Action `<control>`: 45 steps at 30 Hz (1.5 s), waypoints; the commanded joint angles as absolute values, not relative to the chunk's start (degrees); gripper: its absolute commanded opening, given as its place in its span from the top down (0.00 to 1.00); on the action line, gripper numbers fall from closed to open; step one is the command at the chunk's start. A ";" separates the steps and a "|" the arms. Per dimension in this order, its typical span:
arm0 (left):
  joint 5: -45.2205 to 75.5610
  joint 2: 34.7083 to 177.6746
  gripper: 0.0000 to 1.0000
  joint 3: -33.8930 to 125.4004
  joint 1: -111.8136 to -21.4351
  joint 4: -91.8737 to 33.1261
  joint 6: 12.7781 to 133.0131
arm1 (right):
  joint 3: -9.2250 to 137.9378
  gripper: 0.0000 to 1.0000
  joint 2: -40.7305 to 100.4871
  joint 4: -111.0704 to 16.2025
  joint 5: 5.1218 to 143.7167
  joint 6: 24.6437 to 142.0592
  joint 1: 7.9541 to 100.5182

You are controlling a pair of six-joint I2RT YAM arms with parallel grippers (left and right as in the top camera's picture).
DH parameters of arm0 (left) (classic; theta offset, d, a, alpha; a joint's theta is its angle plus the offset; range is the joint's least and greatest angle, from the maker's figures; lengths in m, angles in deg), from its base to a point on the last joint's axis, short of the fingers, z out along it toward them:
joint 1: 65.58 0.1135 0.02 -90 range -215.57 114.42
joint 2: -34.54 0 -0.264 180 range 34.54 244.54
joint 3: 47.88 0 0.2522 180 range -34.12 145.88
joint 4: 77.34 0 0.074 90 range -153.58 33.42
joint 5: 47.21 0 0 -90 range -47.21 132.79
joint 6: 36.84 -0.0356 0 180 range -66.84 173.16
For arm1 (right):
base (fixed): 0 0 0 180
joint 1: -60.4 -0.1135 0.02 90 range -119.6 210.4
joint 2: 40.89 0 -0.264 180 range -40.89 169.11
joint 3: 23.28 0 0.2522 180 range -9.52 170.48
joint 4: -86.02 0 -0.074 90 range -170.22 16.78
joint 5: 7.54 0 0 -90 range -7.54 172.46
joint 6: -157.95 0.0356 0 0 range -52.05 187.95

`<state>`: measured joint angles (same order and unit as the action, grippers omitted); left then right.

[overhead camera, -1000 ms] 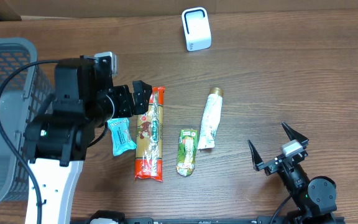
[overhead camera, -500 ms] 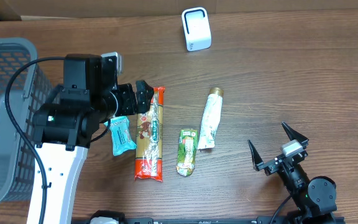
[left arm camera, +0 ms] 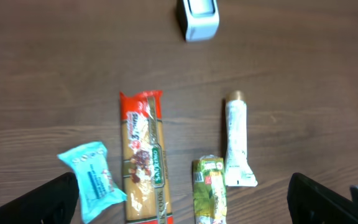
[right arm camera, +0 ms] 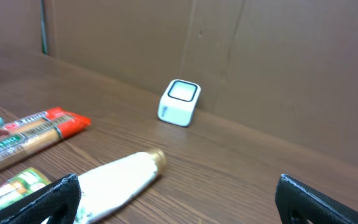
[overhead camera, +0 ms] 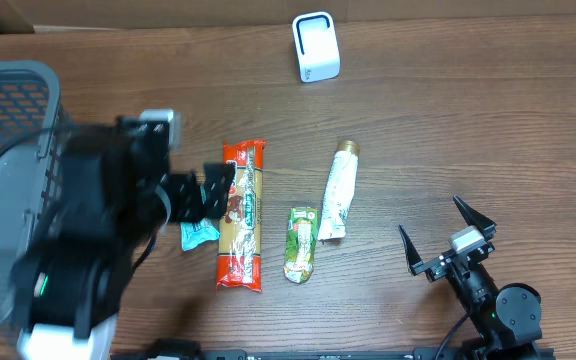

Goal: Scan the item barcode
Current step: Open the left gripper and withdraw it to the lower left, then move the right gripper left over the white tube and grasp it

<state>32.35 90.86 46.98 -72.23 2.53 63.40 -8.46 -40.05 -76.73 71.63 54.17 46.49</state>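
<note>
Judging by how things lie, nothing is scanned yet: the left gripper (overhead camera: 215, 192) and right gripper (overhead camera: 429, 215) both stand wide open and empty. Four items lie mid-frame, none lifted: one blue packet (left arm camera: 92, 180), one red packet (left arm camera: 144, 162), one green packet (left arm camera: 210, 190), one white tube (left arm camera: 237, 140). One scanner (overhead camera: 316, 46) sits top centre, well apart; one basket (overhead camera: 8, 75) far left. Picking up and presenting remain.

On your tabletop (overhead camera: 468, 120), 4 items lie in a row, left to right: pouch (left arm camera: 92, 180), long packet (overhead camera: 241, 220), short packet (overhead camera: 301, 243), tube (overhead camera: 336, 195). The scanner (overhead camera: 316, 47) stands behind them; the basket (overhead camera: 13, 69) sits at far left.
</note>
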 commanded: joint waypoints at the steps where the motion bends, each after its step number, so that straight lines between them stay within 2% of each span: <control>1: 37.20 85.11 0.00 47.24 -72.01 4.01 62.20 | -8.55 0.00 -40.71 -78.88 68.81 58.15 46.27; 8: 41.75 77.53 0.00 47.24 -72.01 7.01 62.15 | 5.16 0.00 -33.32 -70.04 63.79 59.22 46.27; 20: 41.73 76.89 0.00 47.24 -72.01 12.93 62.15 | 38.34 0.00 5.06 -45.70 47.76 59.20 46.27; 28: 41.73 76.89 0.00 47.24 -72.01 14.07 62.15 | 41.40 0.00 25.17 -54.20 30.48 61.98 46.25; 31: 41.73 76.89 0.00 47.24 -72.01 14.26 62.15 | 41.59 0.00 31.81 -55.73 32.60 67.42 45.88; 34: 41.73 76.89 0.00 47.24 -72.01 14.26 62.15 | 43.47 0.00 38.39 -53.39 41.60 75.37 44.32; 41: 41.73 76.89 0.00 47.24 -72.01 14.29 62.15 | 55.36 0.00 49.34 -40.39 59.46 80.36 38.68; 45: 41.73 76.91 0.00 47.24 -72.01 14.29 62.15 | 57.35 0.00 52.75 -39.03 65.08 83.66 36.37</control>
